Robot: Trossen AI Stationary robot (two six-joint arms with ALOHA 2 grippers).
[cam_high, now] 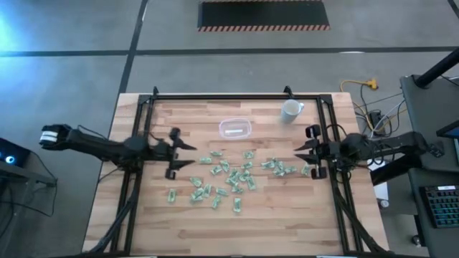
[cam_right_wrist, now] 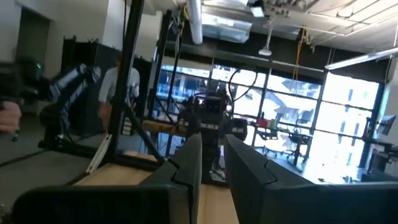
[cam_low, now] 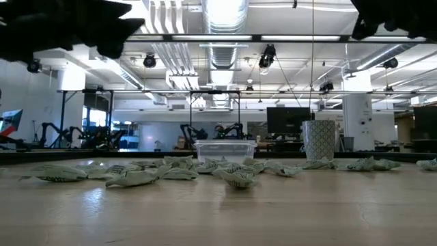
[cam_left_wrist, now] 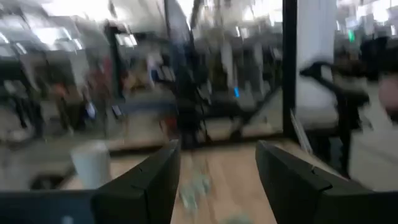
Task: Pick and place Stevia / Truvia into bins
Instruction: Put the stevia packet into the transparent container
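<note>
Here packets [cam_high: 231,178] lie between both pincers

Left gripper [cam_left_wrist: 217,180] fingers apart; white cup [cam_left_wrist: 92,165] (blurred) beyond.

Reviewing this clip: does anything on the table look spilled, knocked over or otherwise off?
Nothing looks damaged or tipped. The sweetener packets lie loose across the table, as expected before sorting. The clear container and white cup stand upright. The left gripper hovers part open and the right gripper nearly closed, both holding nothing.
</note>
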